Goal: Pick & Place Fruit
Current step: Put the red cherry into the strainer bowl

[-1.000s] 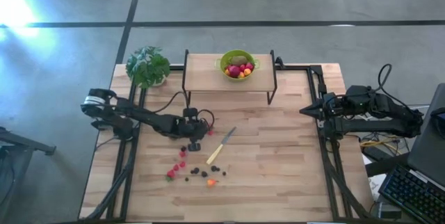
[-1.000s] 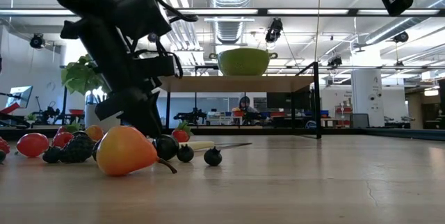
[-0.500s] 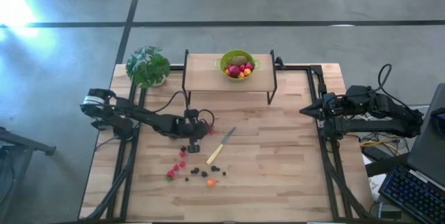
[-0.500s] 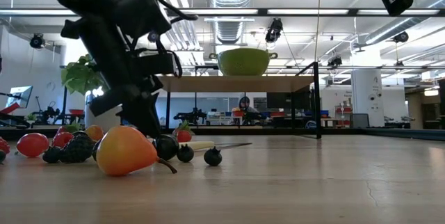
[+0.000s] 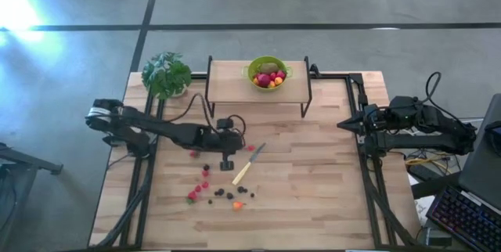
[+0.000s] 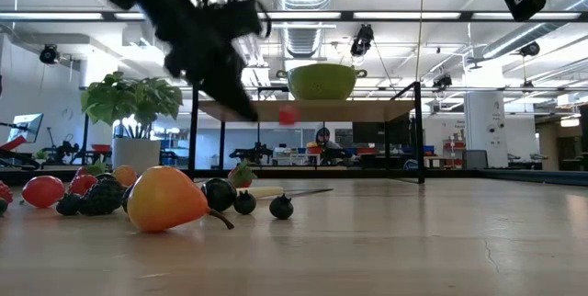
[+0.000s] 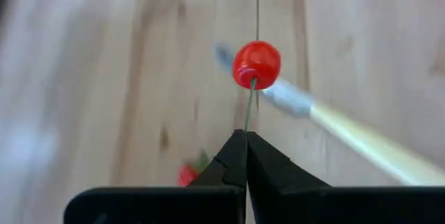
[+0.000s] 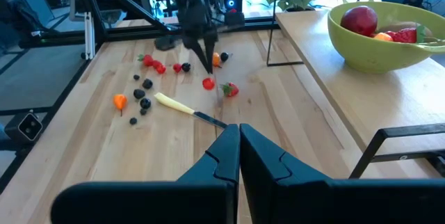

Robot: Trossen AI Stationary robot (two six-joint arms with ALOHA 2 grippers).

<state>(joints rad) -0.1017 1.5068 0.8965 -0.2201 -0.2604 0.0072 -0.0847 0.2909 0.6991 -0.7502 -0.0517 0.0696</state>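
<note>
Dangling by its thin green stem, a red cherry [image 7: 256, 62] hangs from the left gripper [image 7: 245, 135], jaws pinched shut on that stem, lifted clear of the worktop [image 5: 313, 181] above the knife [image 5: 248, 163]. More fruit [image 5: 213, 189] lies scattered on the wood nearby, and a green bowl [image 5: 267, 72] holding fruit sits on the raised shelf [image 5: 227, 84]. Over at the worktop's right edge, the right gripper [image 8: 239, 130] waits, jaws closed and empty.
</note>
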